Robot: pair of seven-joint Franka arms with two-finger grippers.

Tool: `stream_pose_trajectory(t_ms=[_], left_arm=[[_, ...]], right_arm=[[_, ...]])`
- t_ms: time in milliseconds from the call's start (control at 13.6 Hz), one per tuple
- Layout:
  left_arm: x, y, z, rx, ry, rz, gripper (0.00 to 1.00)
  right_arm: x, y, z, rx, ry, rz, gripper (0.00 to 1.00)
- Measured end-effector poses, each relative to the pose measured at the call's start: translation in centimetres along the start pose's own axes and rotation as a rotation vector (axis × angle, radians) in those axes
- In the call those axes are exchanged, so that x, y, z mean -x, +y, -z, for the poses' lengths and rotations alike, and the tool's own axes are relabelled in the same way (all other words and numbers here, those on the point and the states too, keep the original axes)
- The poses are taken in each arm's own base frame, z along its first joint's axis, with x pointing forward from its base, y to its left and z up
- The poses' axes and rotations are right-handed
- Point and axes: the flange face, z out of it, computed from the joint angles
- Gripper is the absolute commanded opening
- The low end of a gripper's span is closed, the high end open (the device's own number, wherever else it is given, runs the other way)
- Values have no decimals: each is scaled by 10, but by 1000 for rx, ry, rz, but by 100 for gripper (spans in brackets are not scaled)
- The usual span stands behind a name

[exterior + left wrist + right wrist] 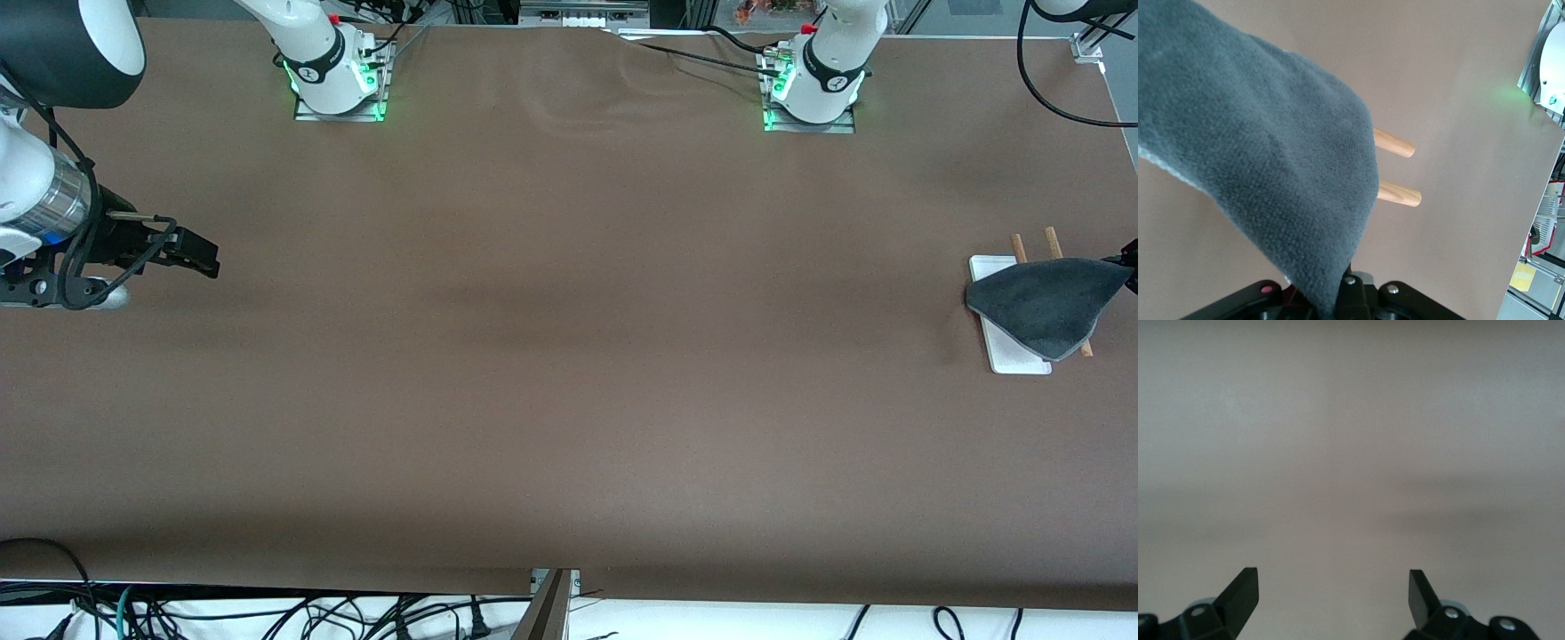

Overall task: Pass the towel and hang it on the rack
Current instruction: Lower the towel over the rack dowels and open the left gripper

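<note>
Left gripper [1129, 267] at the front view's right edge is clamped on a corner of the towel [1049, 304], draped over the rack [1005, 356] rods; right gripper [197, 253] waits at left edge, fingers apart, holding nothing, above the table [569, 356].

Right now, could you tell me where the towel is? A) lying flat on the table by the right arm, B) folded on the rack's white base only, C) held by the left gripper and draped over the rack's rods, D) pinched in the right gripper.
C: the left gripper is shut on a corner of the towel, which spreads over the rack and its rods, while the right gripper is open and holds nothing.
</note>
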Motion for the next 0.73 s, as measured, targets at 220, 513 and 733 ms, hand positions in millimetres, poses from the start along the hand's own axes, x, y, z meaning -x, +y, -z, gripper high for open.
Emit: stream_pose_trajectory(t_ms=[220, 513, 733], left_arm=[[3, -2, -7, 9, 4, 3, 0], [12, -12, -22, -3, 9, 12, 0], [20, -20, -38, -4, 15, 4, 0]], right_arm=[[-1, 2, 0, 0, 5, -11, 99], [-5, 7, 2, -3, 32, -21, 99], [-5, 7, 2, -3, 33, -24, 99]])
